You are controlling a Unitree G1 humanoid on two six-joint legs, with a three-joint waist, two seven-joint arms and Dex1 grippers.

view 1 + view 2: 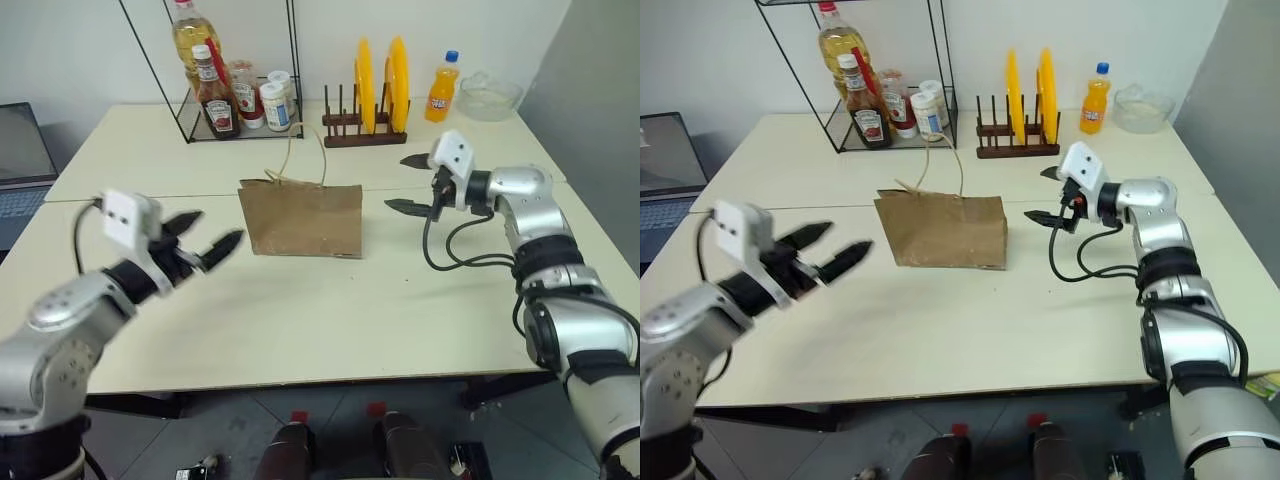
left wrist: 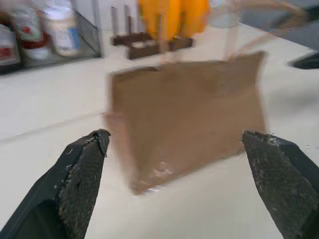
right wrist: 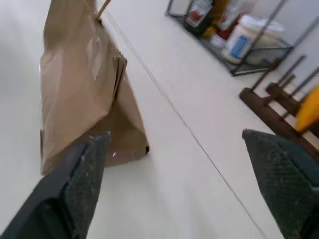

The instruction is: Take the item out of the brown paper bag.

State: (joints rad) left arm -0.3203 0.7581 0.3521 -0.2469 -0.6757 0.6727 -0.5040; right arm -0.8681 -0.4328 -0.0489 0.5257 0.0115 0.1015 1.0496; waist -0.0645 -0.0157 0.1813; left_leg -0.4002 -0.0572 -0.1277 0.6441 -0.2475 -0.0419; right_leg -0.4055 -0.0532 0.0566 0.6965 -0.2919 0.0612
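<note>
We are standing the brown paper bag (image 1: 302, 220) upright mid-tabletop, long side across, between both wide-open, empty pincers. The right gripper (image 1: 411, 184) is hovering nearer, off its right end; the left gripper (image 1: 207, 236) is facing its left end. The item is presumably inside, unseen.

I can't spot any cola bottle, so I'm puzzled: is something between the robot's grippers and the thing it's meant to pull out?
Yes: the brown paper bag itself. It stands upright between both open grippers, its paper walls hiding whatever is inside.

Bright even indoor light, soft faint shadows, motion-blurred brown paper bag (image 2: 187, 117) up close
</note>
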